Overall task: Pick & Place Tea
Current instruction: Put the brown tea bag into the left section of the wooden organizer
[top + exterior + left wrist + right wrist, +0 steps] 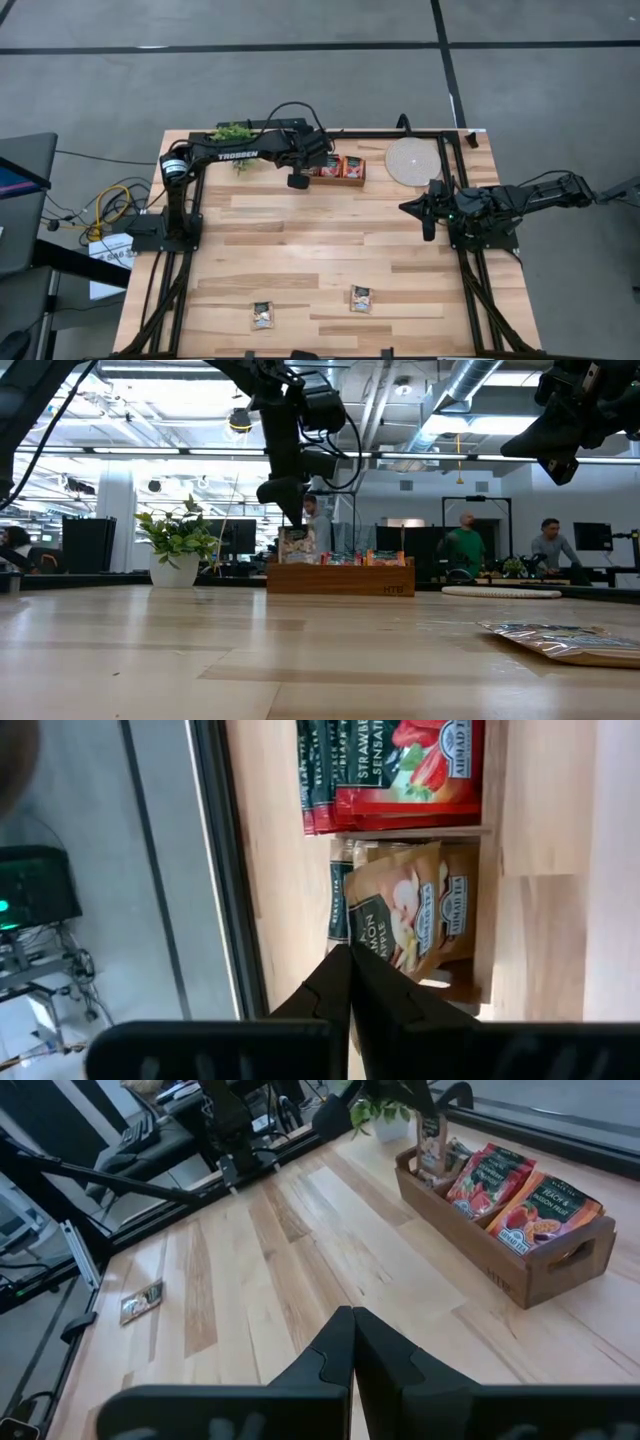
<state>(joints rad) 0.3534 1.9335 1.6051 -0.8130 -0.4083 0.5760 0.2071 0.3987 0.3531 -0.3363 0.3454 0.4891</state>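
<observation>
My left gripper [298, 180] is shut at the left end of the brown wooden tray [340, 184] by the table's far edge, on a tan tea sachet [297, 546]. Red and orange sachets [500, 1185] lean in the tray's other compartments. Two more sachets [262, 316] [361, 298] lie flat near the table's front edge. My right gripper [350, 1315] hangs shut above the table's right side [428, 212], touching nothing. My left gripper pinches the tan sachet by its upper edge [346, 942] between its two fingers, slanting down from the table's left. The sachet hangs upright below the fingertips. Its lower part is down in the tray's left end compartment, and its top stands above the tray wall [345, 578].
A small potted plant [232, 133] stands at the far edge, left of the tray. A round pale disc [413, 160] lies to the tray's right. Black frame rails [480, 290] run along the table's sides. Bare wood lies across the table's middle.
</observation>
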